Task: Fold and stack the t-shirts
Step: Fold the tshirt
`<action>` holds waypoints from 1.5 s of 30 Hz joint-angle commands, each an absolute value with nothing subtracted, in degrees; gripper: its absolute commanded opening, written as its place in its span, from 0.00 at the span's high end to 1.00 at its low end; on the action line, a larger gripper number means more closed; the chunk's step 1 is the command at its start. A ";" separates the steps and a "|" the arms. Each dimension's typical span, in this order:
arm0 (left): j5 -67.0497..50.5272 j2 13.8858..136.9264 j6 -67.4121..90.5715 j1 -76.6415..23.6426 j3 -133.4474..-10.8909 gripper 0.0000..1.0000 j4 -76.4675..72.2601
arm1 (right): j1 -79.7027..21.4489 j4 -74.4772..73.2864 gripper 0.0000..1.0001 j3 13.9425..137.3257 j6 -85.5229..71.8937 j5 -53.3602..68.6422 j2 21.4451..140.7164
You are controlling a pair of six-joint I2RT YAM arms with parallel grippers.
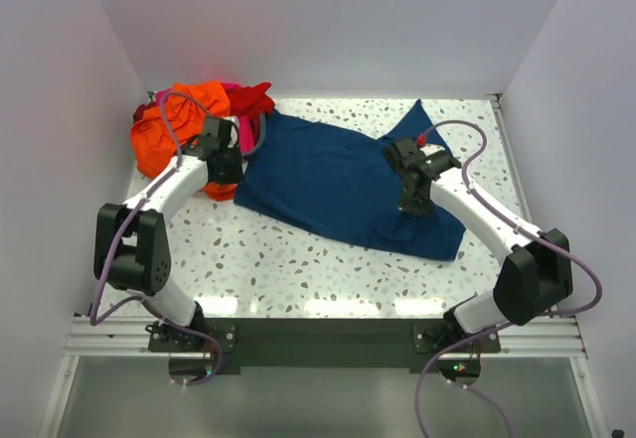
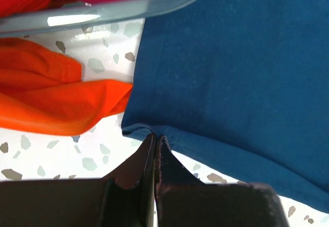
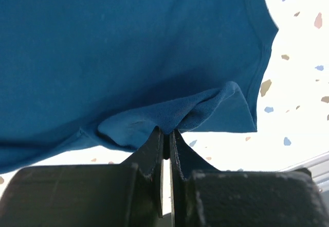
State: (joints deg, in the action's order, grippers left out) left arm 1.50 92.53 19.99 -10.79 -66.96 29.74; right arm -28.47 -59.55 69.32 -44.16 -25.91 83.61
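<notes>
A white table (image 1: 298, 259) flecked with grey and brown chips fills the middle. Plain pale walls close it in: a far wall (image 1: 328, 21), a left wall (image 1: 50, 80) and a right wall (image 1: 596, 110). Bright light glares along the table's far and near edges. A metal rail (image 1: 104, 339) with a black plate (image 1: 328, 344) runs along the near edge, and nearer still lies a grey surface (image 1: 318, 398).
</notes>
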 commanded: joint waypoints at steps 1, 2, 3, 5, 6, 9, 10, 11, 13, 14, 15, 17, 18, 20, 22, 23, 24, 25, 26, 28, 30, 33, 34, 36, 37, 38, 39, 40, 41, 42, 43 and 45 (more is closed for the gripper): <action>0.79 94.22 19.95 -9.32 -71.10 1.00 28.30 | -26.37 -57.30 1.00 73.38 -39.56 -25.66 86.38; 0.79 94.65 19.95 -9.06 -71.45 1.00 28.30 | -25.85 -57.22 1.00 73.91 -39.20 -25.40 87.09; 0.70 95.27 19.95 -8.79 -71.72 1.00 28.21 | -24.97 -56.96 1.00 75.05 -38.24 -25.31 87.71; 0.44 96.15 20.04 -8.35 -72.51 1.00 28.13 | -24.26 -56.95 1.00 76.89 -37.53 -25.31 89.64; 0.44 97.02 19.87 -8.35 -72.86 1.00 28.21 | -23.56 -56.95 1.00 77.43 -36.83 -25.40 90.26; 0.44 98.61 19.69 -7.91 -74.18 1.00 28.30 | -22.24 -56.87 1.00 79.71 -35.60 -25.31 92.81; 0.44 99.05 19.69 -7.74 -74.70 1.00 28.30 | -21.89 -56.87 1.00 80.24 -35.33 -25.23 93.33; 0.35 99.31 19.77 -7.56 -74.97 1.00 28.21 | -21.54 -56.78 1.00 80.68 -35.07 -25.22 93.86; 0.35 100.37 19.60 -7.30 -75.93 1.00 28.21 | -20.83 -56.86 1.00 81.91 -34.46 -25.31 95.18; 0.35 100.72 19.51 -7.29 -76.29 1.00 28.30 | -20.57 -56.78 1.00 82.70 -34.28 -25.31 95.62; 0.35 101.24 19.51 -7.21 -76.64 1.00 28.47 | -20.04 -56.78 1.00 82.97 -34.02 -25.23 96.32; 0.35 101.86 19.42 -6.94 -77.43 1.00 28.48 | -19.51 -56.69 1.00 83.93 -33.66 -24.96 96.85; 0.26 102.30 19.34 -6.86 -77.95 1.00 28.56 | -18.99 -56.69 1.00 84.20 -33.40 -24.87 97.29; 0.26 102.65 19.34 -6.77 -78.40 1.00 28.65 | -18.63 -56.69 1.00 85.07 -33.13 -24.87 97.64; 0.26 103.36 19.16 -6.68 -79.18 1.00 28.57 | -18.19 -56.43 1.00 85.60 -32.61 -24.79 98.35; 0.26 103.71 19.07 -6.68 -79.45 1.00 28.65 | -18.02 -56.51 1.00 86.39 -32.52 -24.52 98.70; -0.87 104.49 19.07 -6.68 -79.89 1.00 28.91 | -17.84 -56.60 1.00 86.74 -32.26 -24.52 99.14; -0.97 104.94 18.90 -6.59 -80.85 1.00 29.09 | -17.75 -56.69 1.00 87.10 -32.17 -24.52 99.92; -1.23 105.90 18.81 -6.59 -81.29 1.00 29.35 | -17.67 -56.78 1.00 87.71 -31.91 -24.35 100.28; -1.14 106.70 18.55 -6.59 -82.61 1.00 29.97 | -17.58 -56.78 1.00 88.15 -31.82 -24.26 101.24; -0.97 107.84 18.46 -6.59 -83.67 1.00 30.15 | -17.58 -56.78 1.00 88.94 -31.55 -24.17 102.65; -1.05 109.16 17.93 -6.59 -85.51 1.00 30.41 | -17.23 -56.87 1.00 90.35 -31.38 -24.43 104.59; -1.14 109.51 17.84 -6.59 -86.21 1.00 30.58 | -17.14 -56.87 1.00 90.79 -31.38 -24.35 104.94; -0.97 110.56 17.32 -6.59 -88.32 0.90 31.46 | -16.44 -56.78 1.00 92.63 -31.11 -23.73 106.43; -1.14 110.74 17.23 -6.68 -89.03 0.80 31.73 | -16.09 -56.69 1.00 93.59 -30.94 -23.03 107.04; -1.14 110.57 17.05 -6.68 -89.64 0.70 31.90 | -15.30 -57.04 0.93 95.95 -30.50 -22.68 107.57; -1.06 110.31 17.05 -6.68 -91.13 0.50 32.69 | -14.95 -57.30 0.87 97.46 -30.32 -22.07 108.45; -0.97 109.78 17.05 -6.68 -91.58 0.40 32.87 | -14.59 -57.39 0.80 98.86 -30.15 -20.76 108.72; -1.05 108.12 17.22 -6.68 -91.76 0.32 32.78 | -13.72 -57.39 0.64 101.40 -29.71 -20.05 108.72; -1.05 107.06 17.66 -6.77 -91.58 0.19 32.44 | -13.36 -57.48 0.54 102.47 -29.71 -19.52 108.11; -0.97 105.83 17.75 -6.77 -91.23 0.14 32.00 | -13.01 -57.39 0.32 103.44 -29.62 -18.90 107.76; -0.79 102.14 18.19 -7.38 -88.96 0.04 30.33 | -12.57 -57.22 0.20 105.03 -29.18 -18.90 106.35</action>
